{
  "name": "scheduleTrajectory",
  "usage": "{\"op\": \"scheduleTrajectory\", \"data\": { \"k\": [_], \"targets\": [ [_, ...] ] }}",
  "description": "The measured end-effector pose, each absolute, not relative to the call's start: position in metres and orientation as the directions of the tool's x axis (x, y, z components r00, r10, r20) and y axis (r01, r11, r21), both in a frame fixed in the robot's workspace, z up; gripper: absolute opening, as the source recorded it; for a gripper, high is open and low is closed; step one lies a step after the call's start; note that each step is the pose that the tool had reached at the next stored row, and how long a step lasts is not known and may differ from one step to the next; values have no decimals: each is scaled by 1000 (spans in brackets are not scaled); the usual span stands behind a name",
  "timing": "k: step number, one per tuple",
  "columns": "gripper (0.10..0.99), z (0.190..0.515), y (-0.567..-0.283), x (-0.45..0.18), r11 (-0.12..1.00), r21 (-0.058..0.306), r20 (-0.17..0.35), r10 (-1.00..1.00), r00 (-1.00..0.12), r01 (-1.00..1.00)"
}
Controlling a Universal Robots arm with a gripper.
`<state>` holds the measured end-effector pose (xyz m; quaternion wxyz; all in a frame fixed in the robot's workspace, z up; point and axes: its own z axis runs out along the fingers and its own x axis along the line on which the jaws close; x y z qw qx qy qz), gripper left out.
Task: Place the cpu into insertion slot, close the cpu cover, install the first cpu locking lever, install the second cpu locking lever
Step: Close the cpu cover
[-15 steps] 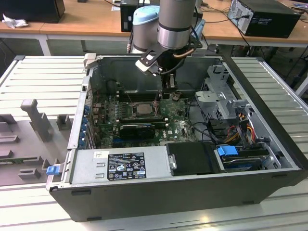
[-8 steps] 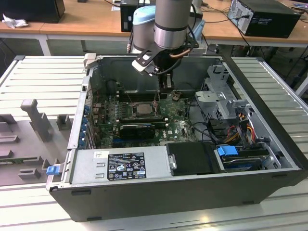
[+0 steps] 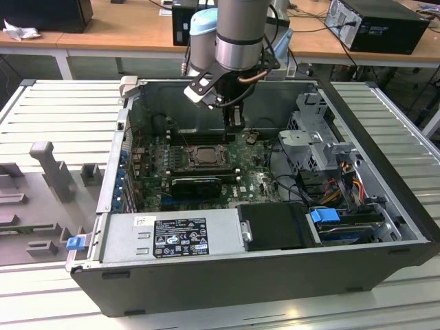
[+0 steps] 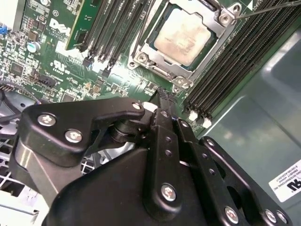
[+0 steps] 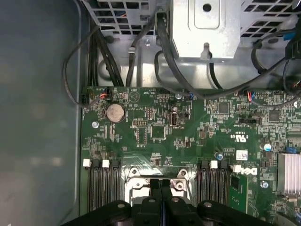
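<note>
The cpu point(image 4: 182, 30) lies flat in the insertion slot point(image 4: 141, 59), its pale metal top showing through the window of the cpu cover point(image 4: 214, 21), which lies down over it. A thin wire lever point(image 4: 268, 8) runs off from the socket's corner. My gripper point(image 4: 162, 96) hangs just beside the socket, over the board's edge near the memory slots. Its fingers point(image 5: 155, 188) are pressed together with nothing between them. In the exterior view the gripper point(image 3: 234, 124) stands behind the socket point(image 3: 204, 155), close above the green motherboard point(image 3: 258, 182).
Long black memory slots point(image 4: 230, 61) flank the socket on both sides. The open grey case has a wall point(image 3: 206, 103) right behind the gripper, a drive cage point(image 3: 313, 144) with cables at the exterior view's right, and a power supply point(image 3: 172, 234) in front.
</note>
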<state>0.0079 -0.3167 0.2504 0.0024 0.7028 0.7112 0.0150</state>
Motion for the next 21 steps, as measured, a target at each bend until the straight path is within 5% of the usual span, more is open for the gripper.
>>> {"op": "scheduleTrajectory", "data": {
  "k": [21],
  "targets": [
    [106,237,-317,-37,34,22,20,999,-35,999]
  ]
}}
